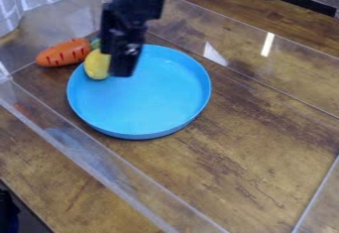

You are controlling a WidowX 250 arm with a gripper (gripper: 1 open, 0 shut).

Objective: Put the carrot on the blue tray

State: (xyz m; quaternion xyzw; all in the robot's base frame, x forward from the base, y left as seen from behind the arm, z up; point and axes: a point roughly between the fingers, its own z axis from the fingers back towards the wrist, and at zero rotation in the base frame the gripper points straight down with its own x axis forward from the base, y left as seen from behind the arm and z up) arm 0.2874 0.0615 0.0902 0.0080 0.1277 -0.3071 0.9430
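Carrot (61, 54): on the table (252, 158), left of the blue tray (159, 103), outside its rim. Likely light, rigid, smooth plastic; grip across the thick orange body. Tool (119, 66): jaws spread, empty, over the lemon (95, 65).

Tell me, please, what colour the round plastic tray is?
The round plastic tray is bright blue, clear in the camera view.

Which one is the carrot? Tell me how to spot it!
Find the big round blue tray in the middle of the wooden table. Just off its upper-left rim, on the table, lies the carrot. It is orange and pointy, unlike the round yellow lemon beside it.
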